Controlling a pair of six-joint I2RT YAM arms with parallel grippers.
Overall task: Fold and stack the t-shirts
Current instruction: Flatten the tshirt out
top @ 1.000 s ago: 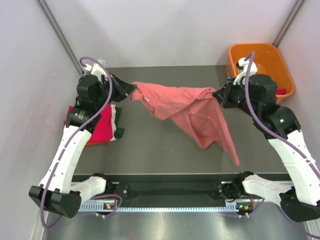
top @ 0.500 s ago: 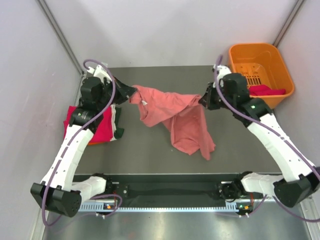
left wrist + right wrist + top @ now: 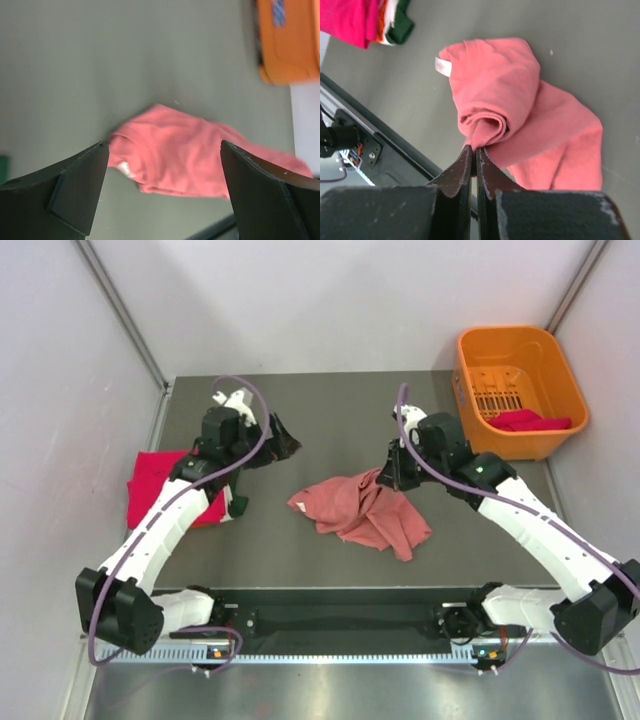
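**One claw pinching, one claw empty: getting the salmon-pink shirt flat**

The right gripper (image 3: 474, 150) has its jaws pressed together, and a rolled edge of the salmon-pink t-shirt (image 3: 360, 512) sits right at their tips, so it appears to be pinching that fold. The left gripper (image 3: 164, 145) is spread wide with nothing between its fingers. It hovers above the table (image 3: 300, 570), with the shirt below and ahead of it.

The shirt lies in a crumpled heap near the middle of the table, between the two arms. Its white neck label (image 3: 441, 65) shows on the side away from the right gripper's pinch.

The step in hand looks like spreading the garment before any fold. To do it well, the left gripper should probably come down on a single layer at the collar end (the label marks it) and not on the bunched middle. The two arms could then draw apart until the cloth lies taut and flat. Grabbing several layers at once risks keeping the twist.

The finished stack (image 3: 165, 485), with a magenta-red shirt on top, rests at the table's left edge, well apart from the heap. The orange basket (image 3: 520, 340) sits at the far right corner.
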